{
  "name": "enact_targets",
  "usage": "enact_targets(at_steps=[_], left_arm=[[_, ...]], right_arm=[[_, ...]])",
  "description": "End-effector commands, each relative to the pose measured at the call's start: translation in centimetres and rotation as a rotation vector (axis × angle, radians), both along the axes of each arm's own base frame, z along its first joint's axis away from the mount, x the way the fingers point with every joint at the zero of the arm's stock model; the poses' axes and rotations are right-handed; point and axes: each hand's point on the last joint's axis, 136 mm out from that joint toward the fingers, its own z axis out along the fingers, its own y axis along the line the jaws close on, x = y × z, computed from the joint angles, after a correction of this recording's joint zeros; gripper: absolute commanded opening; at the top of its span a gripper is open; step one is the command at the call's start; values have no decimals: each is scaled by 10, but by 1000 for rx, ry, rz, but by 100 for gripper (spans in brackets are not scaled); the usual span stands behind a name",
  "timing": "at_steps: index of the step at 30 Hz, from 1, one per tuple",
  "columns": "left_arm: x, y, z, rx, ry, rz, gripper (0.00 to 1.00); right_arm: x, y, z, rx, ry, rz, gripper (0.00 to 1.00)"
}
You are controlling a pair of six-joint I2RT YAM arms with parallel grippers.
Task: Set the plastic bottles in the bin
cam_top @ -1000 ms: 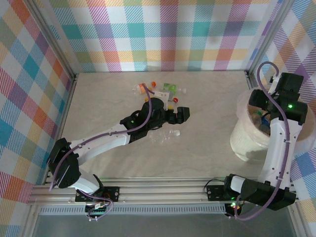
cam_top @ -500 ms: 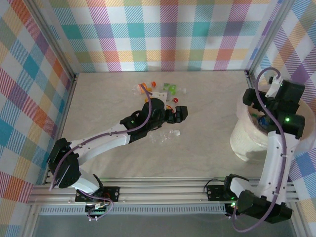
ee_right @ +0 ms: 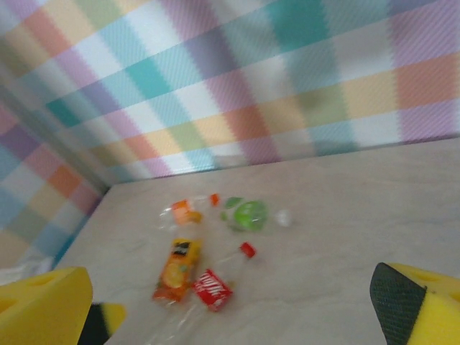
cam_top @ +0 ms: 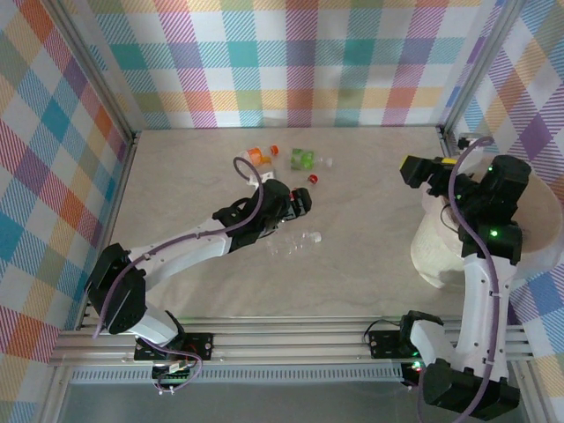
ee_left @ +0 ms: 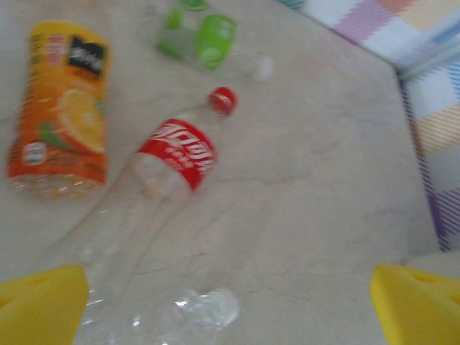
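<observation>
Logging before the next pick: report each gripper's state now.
Left gripper: open, holding nothing.
Right gripper: open, holding nothing.

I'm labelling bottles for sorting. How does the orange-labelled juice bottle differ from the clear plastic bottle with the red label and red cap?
The orange-labelled bottle is wrapped over most of its length; the red-labelled bottle wears a narrow band, the rest clear. The orange-labelled bottle looks stouter, the red-labelled bottle slimmer. Both lie on their sides on the table, neither gripped.
</observation>
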Motion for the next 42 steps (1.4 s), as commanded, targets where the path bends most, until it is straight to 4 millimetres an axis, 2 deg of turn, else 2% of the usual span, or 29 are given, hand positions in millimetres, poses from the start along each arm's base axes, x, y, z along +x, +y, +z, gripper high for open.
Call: enact_targets(at_steps=[1,3,7,11,16,23,26,27,31,35,38,42], left_arm=[[-2,42,-17,33,84,169,100],[-3,50,-20,29,95,187,100],[-5,59,-19,29,91,181,100],[-8,49,-3,73,32,-5,100],[-25,67,12,195,-55,-114,100],[-62,65,16,230,-153,-380,100],[-68,80,14,247,-176,-361,100],[-67,82,19,233,-207,-343,100],[-68,98,21,221,-231,-279,100],[-68,105,16,229,-217,-249,100],[-68,106,11,226,-208,-239,100],[-66,105,8,217,-204,-231,100]], right_arm=[[-7,43,14,-10,-101,198,100],[-10,70,5,-65,-124,292,100],[-16,122,-27,-165,-133,476,100],[-19,157,-72,-272,-89,626,100],[-20,181,-128,-343,11,763,100],[-28,220,-207,-547,33,969,100],[-30,239,-235,-630,33,1045,100],[-31,244,-243,-664,30,1068,100],[-32,259,-281,-837,11,1149,100],[-26,271,-307,-990,-52,1178,100],[-16,277,-320,-1104,-109,1158,100],[-15,281,-331,-1158,-164,1174,98]])
